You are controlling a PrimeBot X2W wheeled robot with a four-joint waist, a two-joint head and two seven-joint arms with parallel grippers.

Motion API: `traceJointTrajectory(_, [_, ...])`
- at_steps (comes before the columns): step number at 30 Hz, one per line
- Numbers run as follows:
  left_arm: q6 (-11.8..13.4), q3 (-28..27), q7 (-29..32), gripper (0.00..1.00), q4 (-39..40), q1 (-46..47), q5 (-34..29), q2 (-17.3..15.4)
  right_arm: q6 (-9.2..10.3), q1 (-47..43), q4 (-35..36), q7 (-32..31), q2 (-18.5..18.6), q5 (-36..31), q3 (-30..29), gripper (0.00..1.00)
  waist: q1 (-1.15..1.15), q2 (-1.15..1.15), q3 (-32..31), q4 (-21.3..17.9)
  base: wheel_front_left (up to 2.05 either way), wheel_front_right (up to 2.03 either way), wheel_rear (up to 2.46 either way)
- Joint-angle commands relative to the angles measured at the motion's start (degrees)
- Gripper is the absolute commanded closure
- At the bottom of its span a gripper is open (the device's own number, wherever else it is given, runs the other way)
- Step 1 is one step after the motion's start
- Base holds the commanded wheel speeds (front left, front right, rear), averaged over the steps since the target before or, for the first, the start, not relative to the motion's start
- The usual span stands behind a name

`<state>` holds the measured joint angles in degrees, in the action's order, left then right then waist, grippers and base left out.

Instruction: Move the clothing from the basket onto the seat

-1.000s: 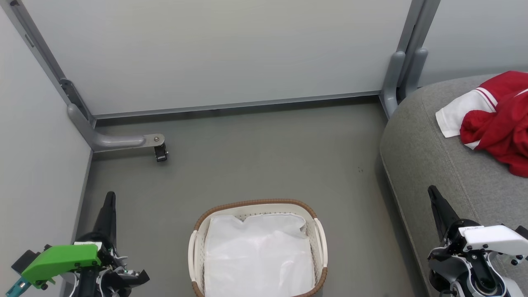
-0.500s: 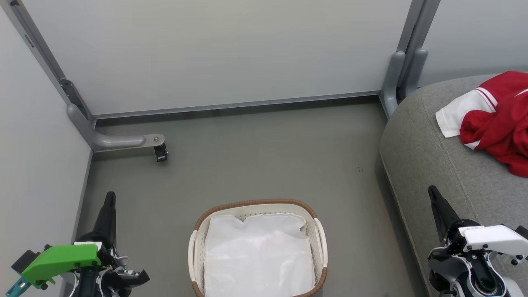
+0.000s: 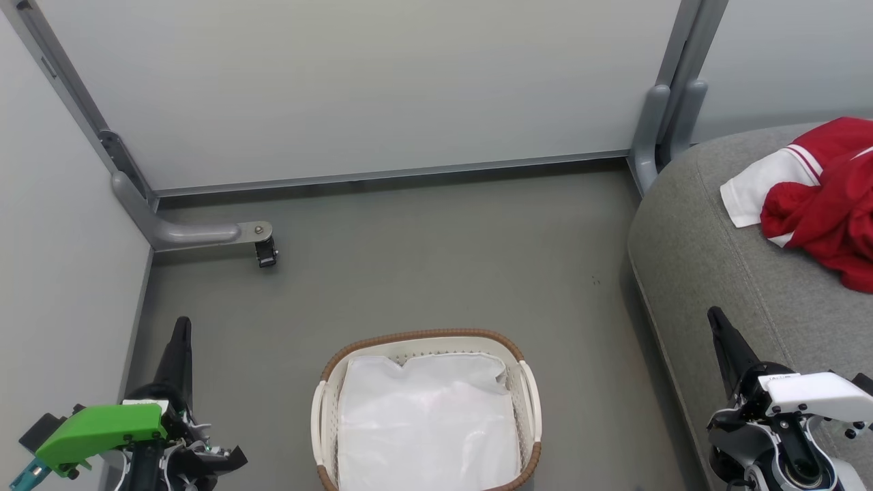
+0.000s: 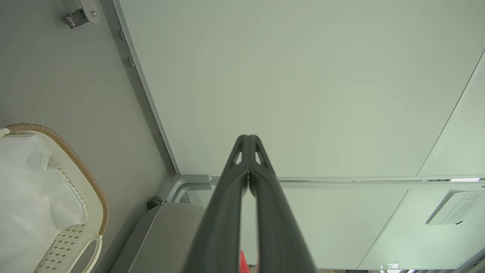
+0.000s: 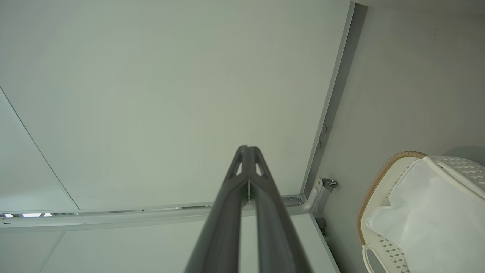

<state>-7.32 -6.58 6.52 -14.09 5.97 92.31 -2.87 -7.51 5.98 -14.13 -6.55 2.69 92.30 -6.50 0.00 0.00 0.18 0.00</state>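
Writing: paper sign (image 4: 454,206) too small to read | clothing (image 3: 825,198) lies on seat (image 3: 709,273), right of basket (image 3: 423,336) | left gripper (image 3: 182,320) and right gripper (image 3: 713,312) pinched together, empty, beside basket | wheel (image 3: 266,254) beyond basket, left

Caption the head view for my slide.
Red clothing lies on the grey seat; the basket holds its white liner; left pincer and right pincer shut.
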Motion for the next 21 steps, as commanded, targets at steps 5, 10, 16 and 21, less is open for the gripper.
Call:
traceJointTrajectory(5, [-0.35, -0.10, 0.23, 1.00, 0.12, 0.55, 0.19, 0.01, 0.04, 0.46, 0.23, -0.16, 0.36, 0.22, -0.14, 1.00, 0.00, 0.00, 0.00, 0.00, 0.00, 0.00, 0.00])
traceJointTrajectory(10, [-0.35, -0.09, 0.23, 1.00, 0.12, 0.55, 0.19, 0.01, 0.04, 0.45, 0.23, -0.15, 0.36, 0.22, -0.14, 1.00, 0.00, 0.00, 0.00, 0.00, 0.00, 0.00, 0.00])
traceJointTrajectory(16, [-0.35, -0.09, 0.23, 1.00, 0.12, 0.55, 0.19, 0.01, 0.04, 0.45, 0.23, -0.15, 0.36, 0.22, -0.13, 1.00, 0.00, 0.00, 0.00, 0.00, 0.00, 0.00, 0.00])
traceJointTrajectory(21, [-0.35, -0.09, 0.23, 1.00, 0.12, 0.55, 0.19, 0.01, 0.04, 0.45, 0.23, -0.15, 0.36, 0.23, -0.13, 1.00, 0.00, 0.00, 0.00, 0.00, 0.00, 0.00, 0.00])
